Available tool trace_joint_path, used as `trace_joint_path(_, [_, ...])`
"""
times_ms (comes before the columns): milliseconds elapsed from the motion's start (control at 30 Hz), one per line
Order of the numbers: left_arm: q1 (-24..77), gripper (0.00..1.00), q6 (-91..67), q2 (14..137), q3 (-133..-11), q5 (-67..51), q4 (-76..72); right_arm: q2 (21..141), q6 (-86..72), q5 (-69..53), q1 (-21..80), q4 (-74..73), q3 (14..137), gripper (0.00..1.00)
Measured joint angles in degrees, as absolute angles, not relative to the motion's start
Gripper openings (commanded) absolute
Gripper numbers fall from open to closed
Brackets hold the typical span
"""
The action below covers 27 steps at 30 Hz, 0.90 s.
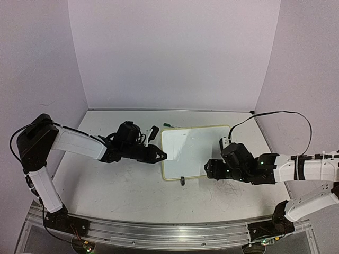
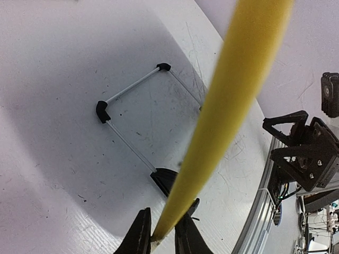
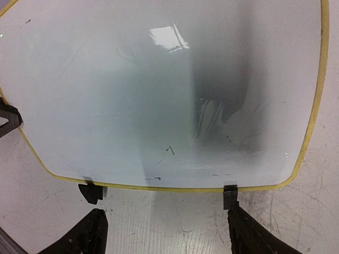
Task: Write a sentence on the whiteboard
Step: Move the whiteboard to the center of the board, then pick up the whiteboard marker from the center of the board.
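Observation:
The whiteboard (image 1: 193, 148) lies in the middle of the table, white with a thin yellow frame. My left gripper (image 1: 160, 156) is at its left edge. In the left wrist view the jaws (image 2: 169, 207) are shut on the yellow frame (image 2: 238, 84), which runs blurred up the picture. My right gripper (image 1: 208, 169) is at the board's near right corner. In the right wrist view its fingers (image 3: 165, 211) stand wide open just short of the board's (image 3: 132, 95) near edge, with nothing between them. Two black clip feet (image 3: 91, 191) sit on that edge. The board carries grey smudges and faint marks.
A small green-tipped object (image 1: 168, 125) lies just behind the board's far left corner. In the left wrist view a thin wire rectangle with black corners (image 2: 103, 111) shows beside the yellow edge. Walls close in the table behind and at both sides; a metal rail (image 1: 169, 233) runs along the front.

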<state>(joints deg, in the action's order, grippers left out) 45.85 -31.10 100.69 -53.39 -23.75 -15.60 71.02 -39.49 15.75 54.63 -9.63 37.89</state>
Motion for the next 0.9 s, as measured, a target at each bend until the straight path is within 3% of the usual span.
trace_joint_path(200, [46.3, 0.65, -31.07, 98.96, -51.46, -22.88, -16.16, 70.89, -39.88, 15.79, 54.63, -9.49, 37.87, 0.79])
trace_joint_path(300, [46.08, 0.77, -31.35, 93.87, -48.31, -22.37, -15.24, 70.23, -39.68, 16.05, 54.63, -9.51, 37.89, 0.8])
trace_joint_path(633, [34.15, 0.82, -31.33, 77.45, -47.18, -22.15, -13.36, 67.24, -37.81, 18.82, 54.63, -10.11, 40.57, 0.82])
trace_joint_path(900, [29.25, 0.79, -31.39, 94.55, -60.73, -22.24, -11.14, 71.01, -36.21, 20.27, 54.63, -10.28, 47.22, 0.83])
